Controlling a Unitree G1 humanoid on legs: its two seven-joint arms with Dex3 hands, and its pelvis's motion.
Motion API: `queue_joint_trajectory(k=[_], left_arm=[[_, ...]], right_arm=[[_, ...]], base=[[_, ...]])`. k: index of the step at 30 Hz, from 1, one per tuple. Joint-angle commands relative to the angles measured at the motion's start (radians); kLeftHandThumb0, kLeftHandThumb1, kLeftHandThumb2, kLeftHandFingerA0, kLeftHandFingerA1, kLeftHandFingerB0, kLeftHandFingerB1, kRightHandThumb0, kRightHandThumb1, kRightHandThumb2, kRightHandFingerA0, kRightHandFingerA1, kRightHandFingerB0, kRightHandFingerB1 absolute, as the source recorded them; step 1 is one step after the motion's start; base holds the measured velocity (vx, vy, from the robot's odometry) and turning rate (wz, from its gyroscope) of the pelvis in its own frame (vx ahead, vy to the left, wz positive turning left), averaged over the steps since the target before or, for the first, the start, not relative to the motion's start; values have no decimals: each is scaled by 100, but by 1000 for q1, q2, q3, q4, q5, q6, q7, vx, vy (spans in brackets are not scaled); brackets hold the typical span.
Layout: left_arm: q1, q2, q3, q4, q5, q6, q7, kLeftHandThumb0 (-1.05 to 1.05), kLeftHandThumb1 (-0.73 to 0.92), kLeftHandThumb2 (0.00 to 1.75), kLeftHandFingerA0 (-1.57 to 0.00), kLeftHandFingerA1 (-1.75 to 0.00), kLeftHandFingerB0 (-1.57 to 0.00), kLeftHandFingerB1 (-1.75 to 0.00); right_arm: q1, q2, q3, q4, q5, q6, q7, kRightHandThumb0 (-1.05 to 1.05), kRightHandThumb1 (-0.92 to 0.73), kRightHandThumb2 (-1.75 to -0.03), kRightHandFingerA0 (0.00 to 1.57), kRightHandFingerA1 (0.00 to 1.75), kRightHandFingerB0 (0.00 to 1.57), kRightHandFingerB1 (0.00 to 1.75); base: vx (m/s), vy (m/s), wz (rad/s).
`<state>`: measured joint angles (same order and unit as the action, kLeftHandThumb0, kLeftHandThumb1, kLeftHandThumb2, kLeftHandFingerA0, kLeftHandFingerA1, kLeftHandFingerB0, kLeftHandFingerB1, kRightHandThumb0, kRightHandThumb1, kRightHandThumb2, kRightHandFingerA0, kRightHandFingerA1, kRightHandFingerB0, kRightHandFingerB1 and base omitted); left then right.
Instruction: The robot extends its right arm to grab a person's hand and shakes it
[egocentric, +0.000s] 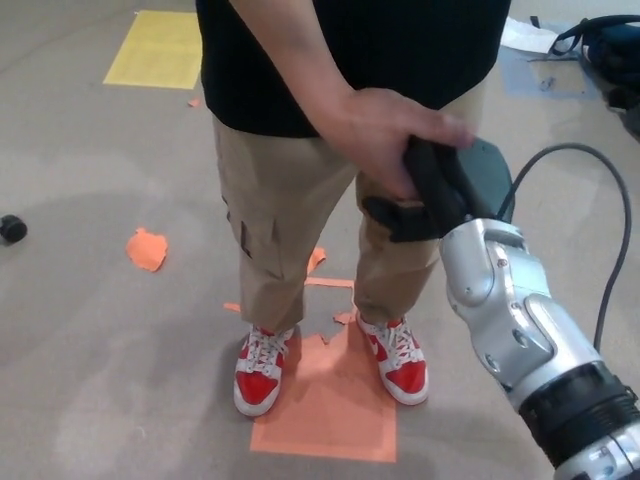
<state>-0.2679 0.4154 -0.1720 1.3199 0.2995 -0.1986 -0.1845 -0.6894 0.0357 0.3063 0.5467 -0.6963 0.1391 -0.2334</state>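
Where the right arm (520, 330) enters from the lower right, its silver forearm is seen to rise toward the middle of the view, ending in the black right hand (440, 190). The right hand is clasped in the person's hand (385, 135); one black digit is seen to jut out below the person's hand, not closed on it. The person's thumb is laid across the top of the robot hand, and the person's fingers are wrapped around its near side. The clasp is held in front of the person's hip, at the hem of the black shirt (400, 50).

A black cable (612, 250) is looped from behind the robot hand down the right side of the forearm.

The person is stood facing the camera in tan trousers (275, 220) and red-and-white shoes (262, 370). One shoe is placed at the left corner of an orange square (330, 410) marked on the floor (90, 330); the other is set on its upper right part. An orange scrap (147, 249) lies to the left of the person, and a small black object (12, 229) is noted at the left edge. A yellow sheet (158, 50) is seen at the upper left, and a dark bag (605, 50) at the upper right.

The left hand is not in view.
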Motion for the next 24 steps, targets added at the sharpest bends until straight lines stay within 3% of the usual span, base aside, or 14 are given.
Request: queue_joint_trajectory(k=[1, 9, 11, 12, 13, 14, 15, 16, 17, 19, 20, 21, 22, 24], left_arm=[[3, 22, -20, 8, 28, -21, -3, -81, 92, 76, -30, -38, -25, -36], [13, 23, -20, 15, 25, -6, -18, -82, 92, 77, -24, -37, -21, -36], [10, 20, -11, 16, 16, 5, -19, -83, 92, 75, -25, -36, -20, -33], [14, 19, -9, 16, 15, 2, -7, -91, 79, 95, -32, -99, -39, -60], [19, 19, -2, 12, 6, -4, -15, -82, 92, 73, -28, -41, -27, -38], [23, 17, 3, 10, 0, -7, -16, -82, 92, 71, -30, -38, -24, -33], [24, 16, 5, 10, -2, -8, -14, -82, 92, 71, -30, -38, -24, -33], [30, 17, 4, 10, -1, -12, -12, -77, 80, 117, -35, -57, -14, -44], [30, 17, -2, 12, 6, -6, -11, -80, 92, 75, -29, -37, -24, -35], [27, 14, -4, 16, 7, 12, -17, -79, 92, 74, -26, -36, -22, -35], [28, 14, -6, 16, 9, 10, -20, -80, 92, 76, -23, -37, -20, -35], [28, 15, -9, 15, 12, 6, -20, -80, 92, 76, -23, -37, -20, -35], [29, 16, -11, 14, 13, 2, -24, -81, 92, 76, -22, -36, -19, -35], [31, 15, -9, 14, 12, 2, -25, -82, 92, 74, -25, -36, -21, -34]], right_arm=[[143, -4, 30, -264, 44, 23, 95, -42, -60, -58, 46, 41, 44, 39], [460, -47, 109, -1092, -14, -7, 187, -50, -63, -59, 53, 43, 46, 38], [478, -61, 107, -1161, -32, -38, 176, -49, -62, -59, 56, 45, 48, 39], [499, -65, 103, -1217, -26, -51, 175, -47, -61, -58, 65, 47, 48, 40], [510, -69, 93, -1260, -17, -57, 180, -53, -51, -82, 54, 56, 42, 51], [515, -71, 88, -1280, -13, -59, 183, -48, -62, -59, 58, 42, 49, 39], [516, -72, 87, -1284, -13, -59, 184, -48, -62, -59, 58, 42, 49, 39], [515, -73, 83, -1284, -7, -55, 188, -49, -62, -59, 55, 42, 50, 40], [508, -66, 80, -1260, 2, -44, 185, -49, -61, -58, 66, 47, 50, 41], [496, -43, 79, -1210, 14, -3, 188, -49, -59, -58, 67, 47, 50, 41], [486, -35, 77, -1180, 17, 16, 192, -51, -48, -78, 61, 58, 46, 52], [480, -33, 75, -1164, 18, 23, 193, -51, -48, -78, 61, 58, 46, 52], [457, -30, 70, -1102, 6, 66, 212, -48, -60, -58, 55, 43, 47, 39], [423, -29, 63, -1012, -9, 128, 239, -47, -60, -58, 52, 43, 46, 40]], base=[[0, 0, 0], [0, 0, 0], [0, 0, 0], [0, 0, 0], [0, 0, 0], [0, 0, 0], [0, 0, 0], [0, 0, 0], [0, 0, 0], [0, 0, 0], [0, 0, 0], [0, 0, 0], [0, 0, 0], [0, 0, 0]])
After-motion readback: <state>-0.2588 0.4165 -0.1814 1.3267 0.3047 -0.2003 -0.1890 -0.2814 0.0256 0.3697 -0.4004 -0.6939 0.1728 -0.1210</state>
